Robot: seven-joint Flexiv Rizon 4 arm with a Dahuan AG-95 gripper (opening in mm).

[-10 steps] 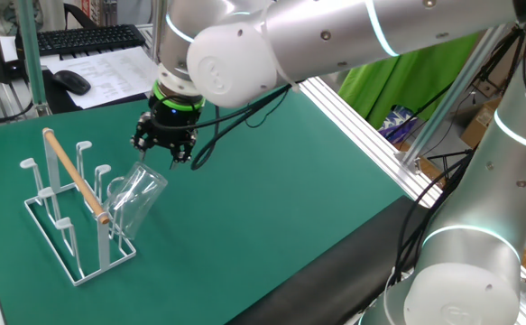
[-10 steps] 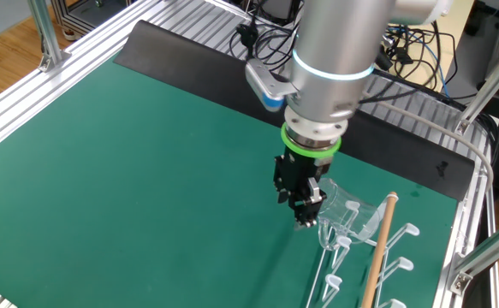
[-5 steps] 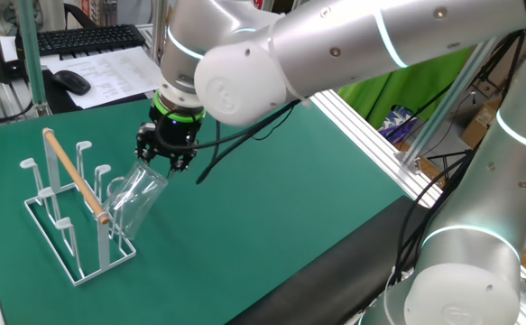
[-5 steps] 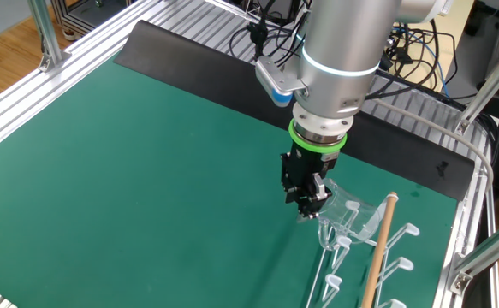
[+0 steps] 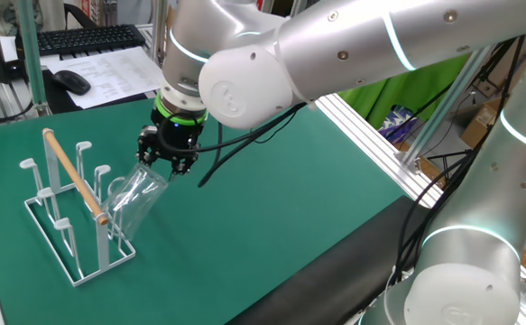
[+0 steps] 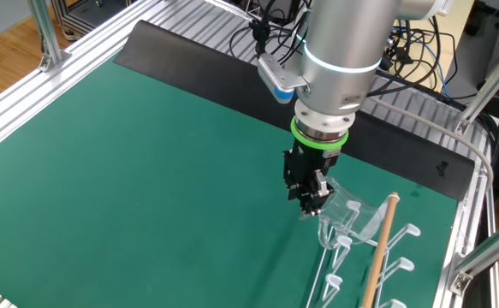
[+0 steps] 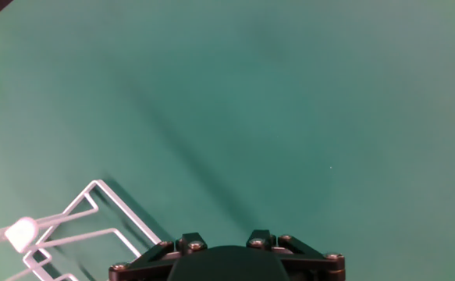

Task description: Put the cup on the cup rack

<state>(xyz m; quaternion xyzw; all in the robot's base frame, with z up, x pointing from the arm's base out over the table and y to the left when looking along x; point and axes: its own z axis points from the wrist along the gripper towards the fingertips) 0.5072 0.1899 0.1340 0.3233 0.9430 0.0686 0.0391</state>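
Observation:
The clear glass cup (image 5: 136, 199) hangs mouth-down and tilted over a near-side peg of the white wire cup rack (image 5: 64, 236), whose wooden rod handle (image 5: 75, 176) runs across its top. In the other fixed view the cup (image 6: 353, 219) leans on the rack (image 6: 339, 257) next to the rod. My gripper (image 5: 167, 163) is down at the cup's thick base, jaws closing on it; it also shows in the other fixed view (image 6: 311, 204). The hand view shows only the rack's corner wire (image 7: 94, 204) and a peg tip, not the cup.
The green mat (image 5: 272, 199) covers the table. A keyboard (image 5: 87, 38), mouse and papers lie behind the rack side. Aluminium frame rails (image 6: 454, 137) and cables border the mat. The big silver arm (image 5: 353, 45) spans above the table's right half.
My gripper has moved slightly down and sideways near the cup's base. The cup stays hanging on the rack peg, unmoved.

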